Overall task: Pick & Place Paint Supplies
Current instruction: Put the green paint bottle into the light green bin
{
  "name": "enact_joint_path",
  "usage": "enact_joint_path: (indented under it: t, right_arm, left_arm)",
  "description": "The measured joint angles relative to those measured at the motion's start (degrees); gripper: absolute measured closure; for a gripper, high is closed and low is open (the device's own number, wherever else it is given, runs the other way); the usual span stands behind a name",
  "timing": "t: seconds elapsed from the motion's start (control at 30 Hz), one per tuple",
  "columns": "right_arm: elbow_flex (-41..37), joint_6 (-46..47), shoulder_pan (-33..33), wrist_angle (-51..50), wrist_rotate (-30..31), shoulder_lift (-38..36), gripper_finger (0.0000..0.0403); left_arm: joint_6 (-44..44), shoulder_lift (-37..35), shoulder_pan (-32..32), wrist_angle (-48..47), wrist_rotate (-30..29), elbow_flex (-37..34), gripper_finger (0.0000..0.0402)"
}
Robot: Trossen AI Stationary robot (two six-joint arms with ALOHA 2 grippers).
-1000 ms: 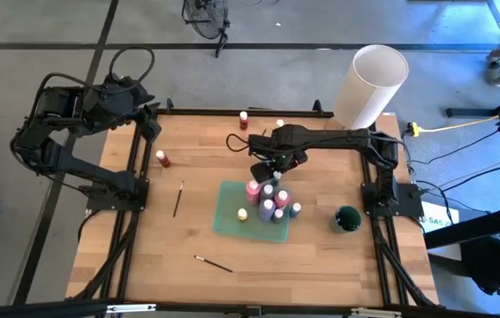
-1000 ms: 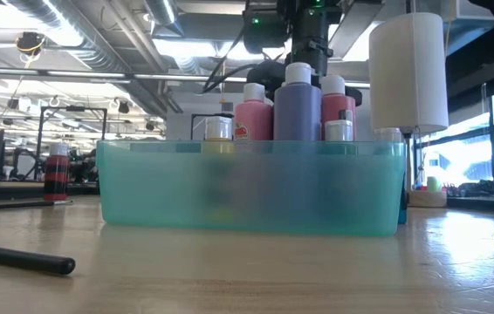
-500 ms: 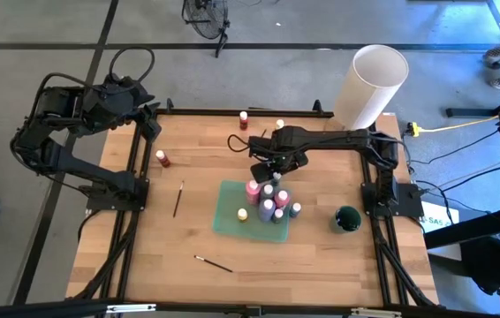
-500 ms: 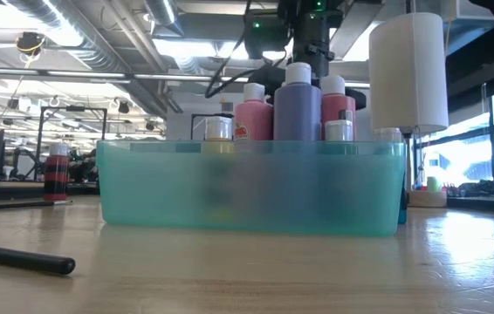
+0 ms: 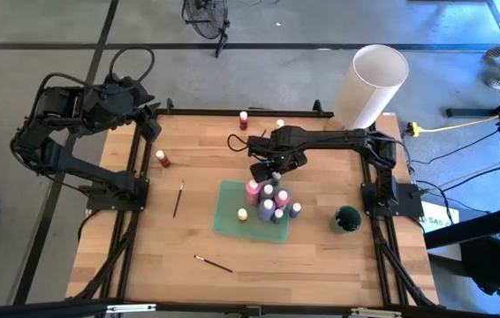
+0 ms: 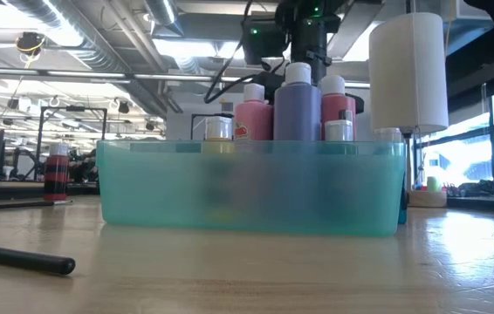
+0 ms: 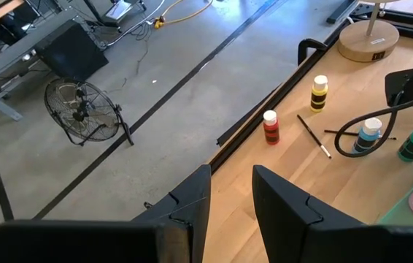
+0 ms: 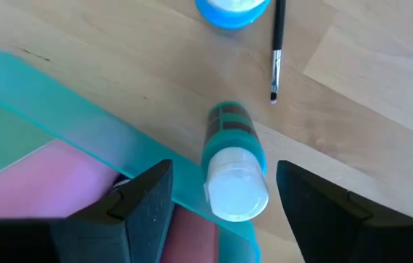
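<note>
A teal tray (image 5: 232, 212) in the middle of the table holds several standing paint bottles, among them a purple one (image 6: 298, 105) and pink ones (image 6: 253, 113). My right gripper (image 5: 272, 170) points down over the tray's far edge, open. Its fingers stand on either side of a green, white-capped bottle (image 8: 234, 172) without touching it. That bottle stands upright on the table, right at the tray's wall (image 8: 82, 131). My left gripper (image 7: 230, 212) waits open and raised beyond the table's far left corner (image 5: 151, 119).
A blue bottle (image 8: 232, 7) and a brush (image 8: 276, 51) lie just beyond the green one. Red (image 5: 244, 119) and yellow (image 5: 279, 124) bottles stand at the far edge, another red one (image 5: 162, 159) at the left. Brushes (image 5: 178, 198) (image 5: 213, 263), a dark cup (image 5: 347, 219), a white cylinder (image 5: 374, 84).
</note>
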Motion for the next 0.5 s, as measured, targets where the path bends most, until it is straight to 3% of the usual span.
enact_joint_path:
  t: [0.5]
  right_arm:
    - [0.0,0.9,0.0,-0.6,0.0,0.0,0.0161]
  left_arm:
    - [0.5,0.0,0.0,-0.4,0.0,0.0,0.0304]
